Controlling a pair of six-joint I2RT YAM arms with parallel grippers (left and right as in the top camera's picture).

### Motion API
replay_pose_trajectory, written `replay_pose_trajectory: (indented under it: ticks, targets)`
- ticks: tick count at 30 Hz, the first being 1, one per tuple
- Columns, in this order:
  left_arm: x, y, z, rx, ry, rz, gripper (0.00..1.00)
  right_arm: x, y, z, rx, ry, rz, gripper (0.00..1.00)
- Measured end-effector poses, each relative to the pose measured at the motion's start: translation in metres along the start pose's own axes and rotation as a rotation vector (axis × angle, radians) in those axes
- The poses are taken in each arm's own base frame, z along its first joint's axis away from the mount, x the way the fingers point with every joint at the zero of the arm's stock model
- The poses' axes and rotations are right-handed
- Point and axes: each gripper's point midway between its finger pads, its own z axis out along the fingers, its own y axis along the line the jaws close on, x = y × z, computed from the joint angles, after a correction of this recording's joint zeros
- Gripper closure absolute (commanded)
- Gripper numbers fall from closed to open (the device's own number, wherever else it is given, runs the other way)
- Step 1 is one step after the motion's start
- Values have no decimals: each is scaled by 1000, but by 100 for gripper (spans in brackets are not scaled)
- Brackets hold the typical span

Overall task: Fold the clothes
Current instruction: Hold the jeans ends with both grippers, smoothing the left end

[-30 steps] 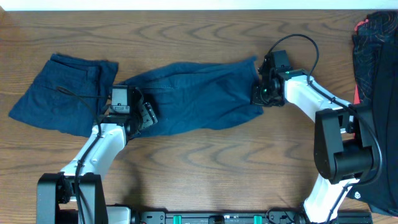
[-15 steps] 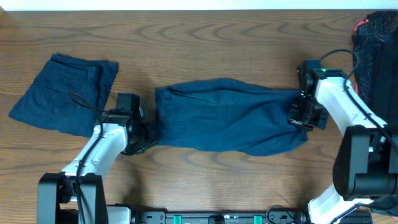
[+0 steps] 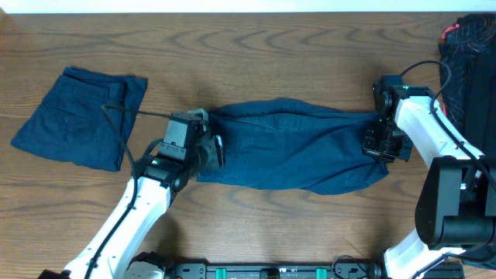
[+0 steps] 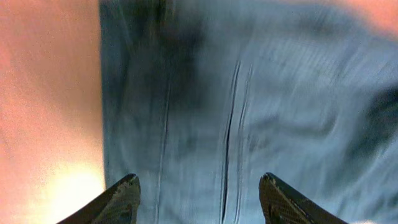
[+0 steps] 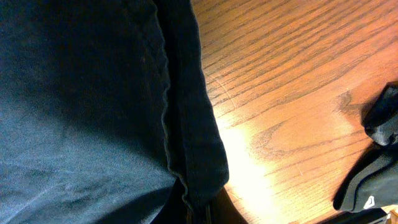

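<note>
Spread garment (image 3: 294, 155): navy, lay stretched lengthwise across the middle of the bench (image 3: 271, 225), between the two arms. It was wrinkled and not yet folded.
Folded garment (image 3: 77, 116): same navy cloth, lay flat at far left, apart from the spread garment.
Left end effector (image 4: 199, 199): open, fingers (image 4: 121, 199) spread above the cloth's left end with a seam running between them. Nothing was gripped.
Right end effector (image 3: 382, 146): sat at the cloth's right end. The wrist view showed the hem bunching into its jaws, so I read it as clamped on the spread garment. The fingers themselves were hidden by cloth.
Dark pile (image 3: 469, 62): black cloth at the bench's right edge, close to the right arm.
Risk 1: the left could close on the top layer only, so the layers would separate on lift and the fold go crooked.
Risk 2: a pull from the right with the left end free could drag and skew the cloth.
Risk 3: a right-arm swing could snag the dark pile.
</note>
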Motion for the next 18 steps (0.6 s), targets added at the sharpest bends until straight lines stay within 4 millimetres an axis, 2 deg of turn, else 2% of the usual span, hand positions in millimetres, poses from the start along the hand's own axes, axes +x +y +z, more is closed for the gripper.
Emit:
replay_pose_trajectory:
  ticks: [3, 6, 12, 18]
  targets:
    - [-23, 0, 4, -18, -96, 64, 37, 0, 0, 0, 0, 0, 1, 98]
    - [-30, 4, 16, -41, -116, 110, 37, 0, 0, 0, 0, -1, 2, 98]
    - [-30, 16, 58, -74, -97, 150, 37, 0, 0, 0, 0, -1, 2, 98]
    - [-45, 17, 73, -67, -158, 154, 37, -1, 0, 0, -1, -2, 2, 98]
